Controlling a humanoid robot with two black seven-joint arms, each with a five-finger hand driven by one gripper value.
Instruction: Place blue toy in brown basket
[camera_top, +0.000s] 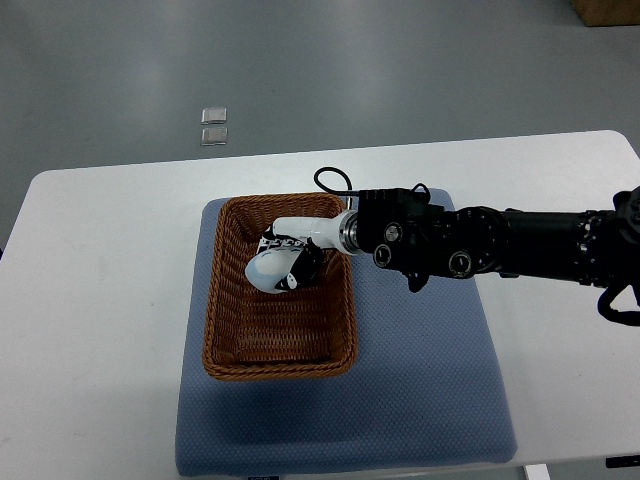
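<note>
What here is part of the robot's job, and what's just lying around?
Part of the job:
- brown basket
- right hand, reaching over the basket
- blue toy: in the right hand

Just lying about:
- blue mat under the basket
- white table
- two small clear packets on the floor

white table (100, 300) | blue mat (420, 390) on it | two clear squares (214, 125) on floor

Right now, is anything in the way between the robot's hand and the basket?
Nothing visible is in the way. The right hand is already over the inside of the brown basket. The blue toy is in the hand.
</note>
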